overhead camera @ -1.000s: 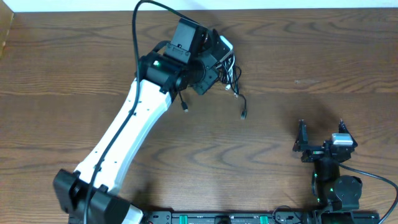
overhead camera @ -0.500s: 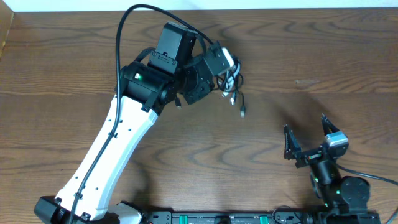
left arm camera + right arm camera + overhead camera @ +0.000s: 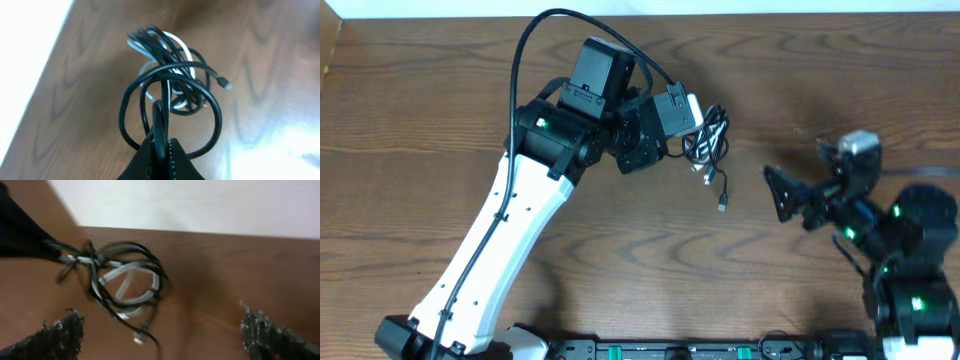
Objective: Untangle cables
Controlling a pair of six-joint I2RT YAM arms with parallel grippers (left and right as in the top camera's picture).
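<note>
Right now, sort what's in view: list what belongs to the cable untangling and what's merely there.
Belongs to the job:
tangled cables, black with one white
left gripper, shut on a black loop
right gripper, open, facing the bundle

Merely there:
wooden table
thick black wire on the left arm

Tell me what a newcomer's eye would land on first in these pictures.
The tangled cables, black loops around one white cord, sit bunched at the left gripper, which is pinched on a black strand near the far middle of the table. To their right, the right gripper faces the bundle, wide open.
</note>
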